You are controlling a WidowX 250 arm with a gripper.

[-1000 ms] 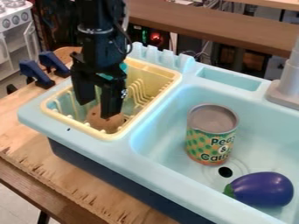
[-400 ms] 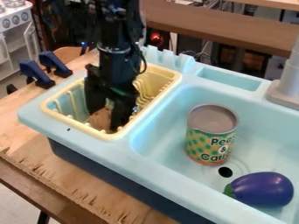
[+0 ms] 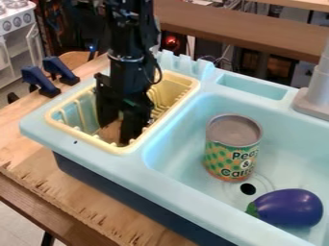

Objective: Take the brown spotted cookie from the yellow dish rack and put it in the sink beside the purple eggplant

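Brown object [image 3: 110,131] sits inside the yellow rack [image 3: 84,137] between the fingers of your open end effector [image 3: 120,134], and an off-center squeeze could let it slip or make a fingertip catch the nearby rack wall.

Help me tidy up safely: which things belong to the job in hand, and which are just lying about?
In use:
black gripper, inside the yellow rack
brown object, at the gripper

Lying about:
can, upright in the basin
toy eggplant, in the basin
blue clamps, on the wood
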